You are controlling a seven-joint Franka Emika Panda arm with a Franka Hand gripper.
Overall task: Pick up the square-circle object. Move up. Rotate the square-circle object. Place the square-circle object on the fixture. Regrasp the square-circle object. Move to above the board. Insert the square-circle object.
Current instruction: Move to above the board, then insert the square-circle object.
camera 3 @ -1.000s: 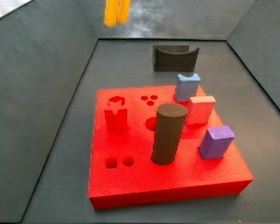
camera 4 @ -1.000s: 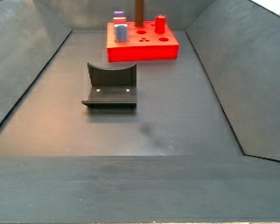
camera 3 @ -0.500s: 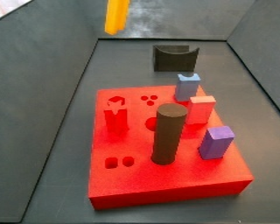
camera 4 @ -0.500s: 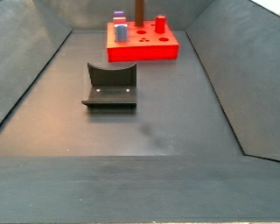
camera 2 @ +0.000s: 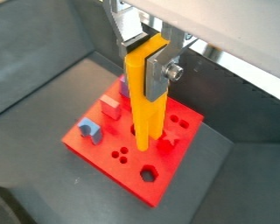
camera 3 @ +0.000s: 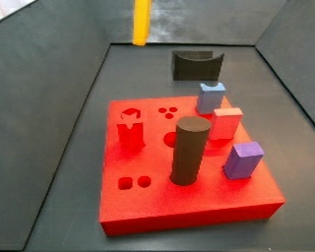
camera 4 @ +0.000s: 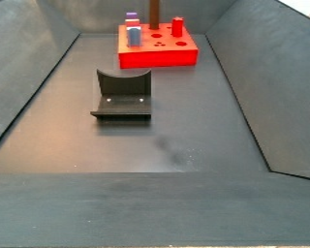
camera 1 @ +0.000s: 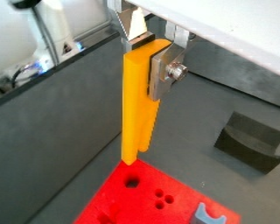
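Note:
My gripper is shut on the square-circle object, a long yellow-orange piece that hangs straight down from the silver fingers. It shows the same way in a wrist view, held high over the red board. In a side view only the piece's lower part shows at the top edge, above the floor behind the board; the gripper is out of frame there. The black fixture stands behind the board and shows in another side view and a wrist view.
On the board stand a tall dark cylinder peg, a blue block, a red block, a purple block and a red piece. Sloping grey walls enclose the dark floor.
In the side view the yellow-orange piece has shifted slightly right and come lower into the frame, closer to the board. The board and fixture have not moved.

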